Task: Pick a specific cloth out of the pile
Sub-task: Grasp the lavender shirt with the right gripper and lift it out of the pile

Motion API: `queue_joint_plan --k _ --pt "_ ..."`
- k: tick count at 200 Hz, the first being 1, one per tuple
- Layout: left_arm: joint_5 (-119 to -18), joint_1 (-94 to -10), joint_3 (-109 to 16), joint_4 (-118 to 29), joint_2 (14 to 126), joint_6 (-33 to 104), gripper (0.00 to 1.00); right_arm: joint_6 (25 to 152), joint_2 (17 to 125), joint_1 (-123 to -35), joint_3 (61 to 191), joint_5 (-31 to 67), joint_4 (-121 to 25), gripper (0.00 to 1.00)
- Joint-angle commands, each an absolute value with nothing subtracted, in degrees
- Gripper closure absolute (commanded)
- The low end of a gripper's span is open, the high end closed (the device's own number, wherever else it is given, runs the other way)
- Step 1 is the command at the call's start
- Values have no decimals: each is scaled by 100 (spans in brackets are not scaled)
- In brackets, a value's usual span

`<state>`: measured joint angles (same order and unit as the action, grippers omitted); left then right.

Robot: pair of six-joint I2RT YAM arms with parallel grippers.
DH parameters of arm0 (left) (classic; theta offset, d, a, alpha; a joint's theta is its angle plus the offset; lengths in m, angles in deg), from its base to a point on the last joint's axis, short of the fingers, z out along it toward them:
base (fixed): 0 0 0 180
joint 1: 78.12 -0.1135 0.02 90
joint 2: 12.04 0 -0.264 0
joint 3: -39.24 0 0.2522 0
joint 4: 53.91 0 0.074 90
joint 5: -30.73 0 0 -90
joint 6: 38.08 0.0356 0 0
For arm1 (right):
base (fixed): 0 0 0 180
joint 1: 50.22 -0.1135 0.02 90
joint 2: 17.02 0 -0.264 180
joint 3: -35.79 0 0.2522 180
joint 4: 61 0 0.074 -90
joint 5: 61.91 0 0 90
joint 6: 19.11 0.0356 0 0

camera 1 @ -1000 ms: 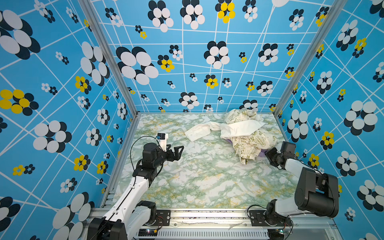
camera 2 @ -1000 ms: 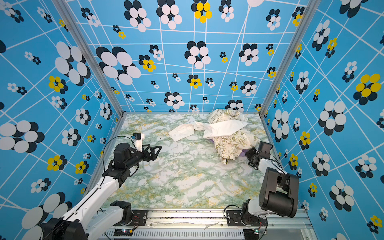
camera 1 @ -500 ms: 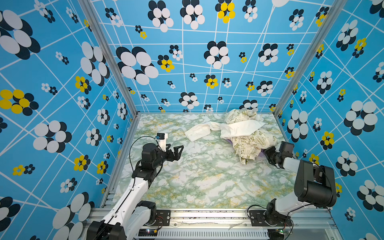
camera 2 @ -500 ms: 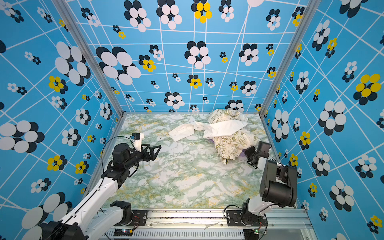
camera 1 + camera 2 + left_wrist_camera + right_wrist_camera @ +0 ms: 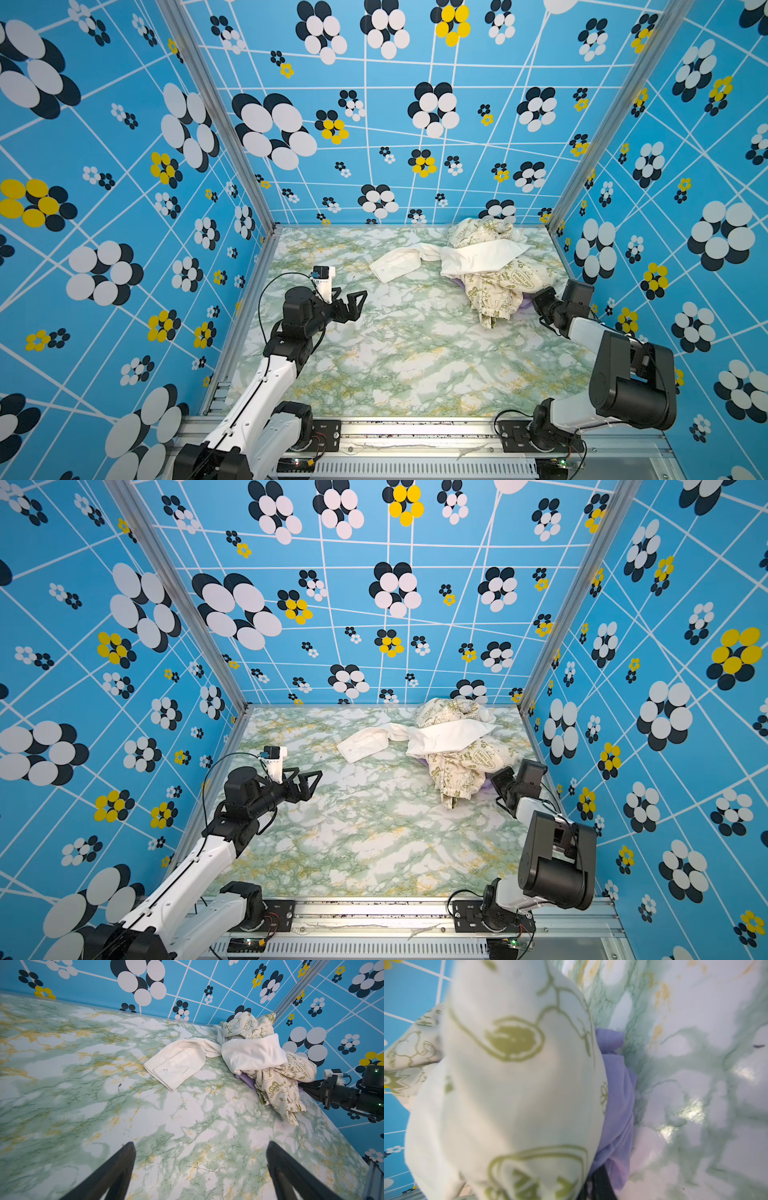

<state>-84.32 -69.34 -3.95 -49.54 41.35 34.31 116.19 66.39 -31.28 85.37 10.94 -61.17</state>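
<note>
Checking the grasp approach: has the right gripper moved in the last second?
Yes. In both top views the right gripper has slid up along the right wall into the pile's lower right edge, where the lilac cloth peeks out.

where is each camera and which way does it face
Top views: high at the front, looking down at the marble table; both arms show.
Left wrist: on the left arm, facing the pile; open left pincer fingers show.
Right wrist: pressed close to the cream printed cloth and lilac cloth; a dark bit of right pincer.
Shared: both wrist views show the lilac cloth.
</note>
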Motion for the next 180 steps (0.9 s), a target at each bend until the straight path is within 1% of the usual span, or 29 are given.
queue_joint_plan --k 1,86,180 --pt "-8379 -6887 -457 -4982 4024 3421 1 11633 6262 -3097 8611 998 -6024 100" --pt "-8282 -6881 -482 -5044 4052 3375 1 11507 5410 -3347 9494 993 -5209 100" --pt "-8264 -6885 -508 -5075 4097 3380 1 11370 5129 -3644 10424 1071 -4970 100"
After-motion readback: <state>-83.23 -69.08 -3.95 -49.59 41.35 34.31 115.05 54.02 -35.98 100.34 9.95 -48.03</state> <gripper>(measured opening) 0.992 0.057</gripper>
